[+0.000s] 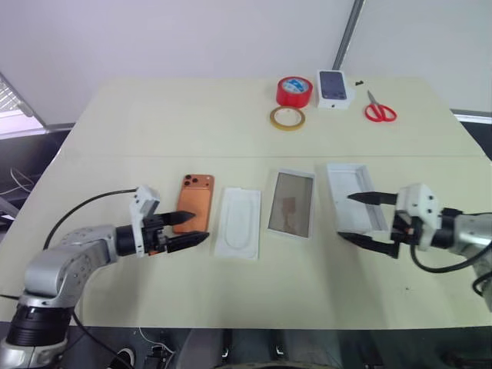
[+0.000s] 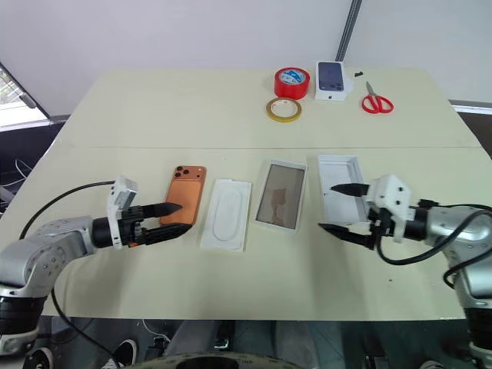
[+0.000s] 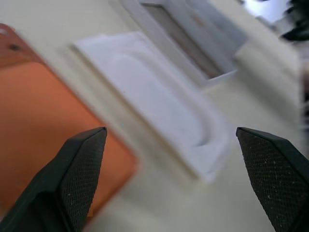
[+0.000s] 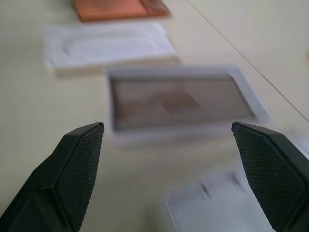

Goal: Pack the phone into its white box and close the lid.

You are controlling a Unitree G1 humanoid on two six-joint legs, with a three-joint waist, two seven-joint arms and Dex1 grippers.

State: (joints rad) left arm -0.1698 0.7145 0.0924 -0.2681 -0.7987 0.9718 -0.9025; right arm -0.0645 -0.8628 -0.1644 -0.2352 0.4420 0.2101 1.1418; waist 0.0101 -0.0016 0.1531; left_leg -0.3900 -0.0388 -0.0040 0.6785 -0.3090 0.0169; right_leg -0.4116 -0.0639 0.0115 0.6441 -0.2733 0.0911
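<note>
Copper-orange, lenses clustered at its far corner, the phone point(image 1: 194, 201) lies under my open left gripper point(image 1: 192, 229); I read no writing anywhere. My open right gripper point(image 1: 355, 217) straddles the lid point(image 1: 351, 194), the white box point(image 1: 291, 204) just beyond its fingertips.

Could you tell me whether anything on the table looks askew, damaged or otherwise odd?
Nothing stands out. The copper-orange phone, embossed white card, shallow white box and white lid lie flat in a row, intact, each slightly angled.
</note>
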